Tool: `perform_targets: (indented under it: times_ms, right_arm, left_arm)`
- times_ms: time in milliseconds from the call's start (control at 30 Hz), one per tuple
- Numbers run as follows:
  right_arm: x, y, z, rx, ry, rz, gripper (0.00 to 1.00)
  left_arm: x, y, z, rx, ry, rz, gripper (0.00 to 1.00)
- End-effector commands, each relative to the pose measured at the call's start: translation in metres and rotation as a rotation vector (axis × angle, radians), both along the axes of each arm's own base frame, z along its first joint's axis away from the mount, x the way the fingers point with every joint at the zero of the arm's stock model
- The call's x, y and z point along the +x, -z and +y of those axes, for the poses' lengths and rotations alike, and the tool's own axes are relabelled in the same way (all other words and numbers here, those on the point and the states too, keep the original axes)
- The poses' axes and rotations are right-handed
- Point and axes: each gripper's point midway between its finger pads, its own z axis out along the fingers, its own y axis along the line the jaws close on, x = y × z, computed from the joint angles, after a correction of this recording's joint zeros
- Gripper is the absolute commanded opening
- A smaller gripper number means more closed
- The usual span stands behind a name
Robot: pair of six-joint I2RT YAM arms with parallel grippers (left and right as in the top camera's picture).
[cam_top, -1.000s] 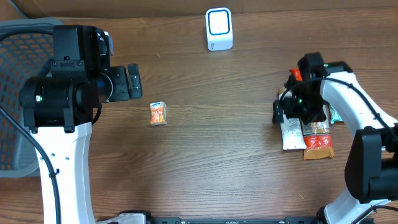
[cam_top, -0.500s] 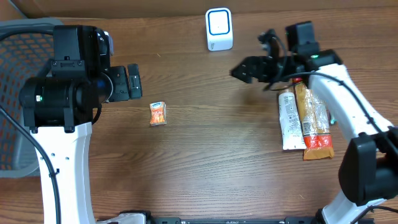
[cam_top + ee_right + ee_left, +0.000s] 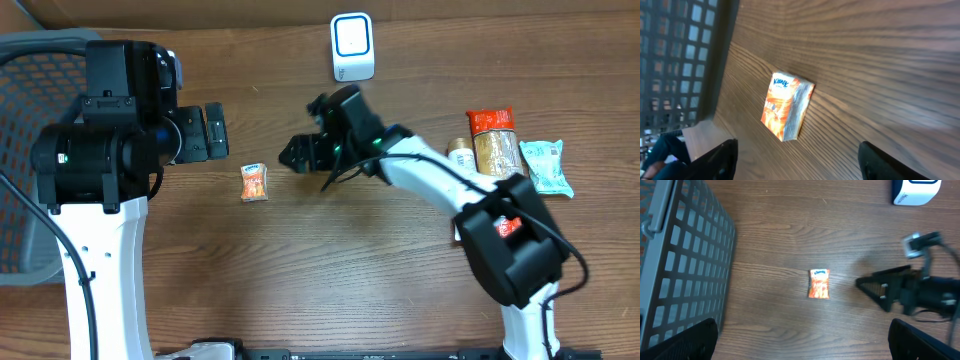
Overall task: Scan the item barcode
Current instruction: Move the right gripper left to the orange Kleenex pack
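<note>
looks like the approach step: the right gripper point(image 3: 297, 155), jaws apart and empty, hovers just beside the orange tissue packet point(image 3: 255, 183), on its scanner point(image 3: 352, 46) side. the packet lies flat, well apart from the scanner. next the gripper needs to straddle the packet, close on it, and lift it.

Right arm point(image 3: 425, 175) stretches leftward, jaws apart; left jaws wide.

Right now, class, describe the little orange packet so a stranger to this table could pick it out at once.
From the grey mesh basket at far left, move right over the bare wooden table. The orange packet lies flat there, just short of the right pincer. Unlike the bigger packets grouped far right, it lies alone.
</note>
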Motion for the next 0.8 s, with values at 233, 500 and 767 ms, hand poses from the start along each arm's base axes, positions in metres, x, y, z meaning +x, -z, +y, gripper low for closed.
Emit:
perform_targets:
  times_ms: [233,500,767]
  right_arm:
    - [-0.018,0.034,0.045,-0.023,-0.025,-0.068,0.67]
    - [-0.024,0.053,0.061,-0.021,-0.043,-0.094,0.58]
    - [-0.019,0.068,0.065,-0.024,0.017,-0.084,0.43]
  left_arm:
    - [0.001,-0.001,0.003,0.002,-0.013,-0.005,1.0]
    - [0.001,-0.001,0.003,0.002,-0.013,-0.005,1.0]
    - [0.001,-0.001,0.003,0.002,-0.013,-0.005,1.0]
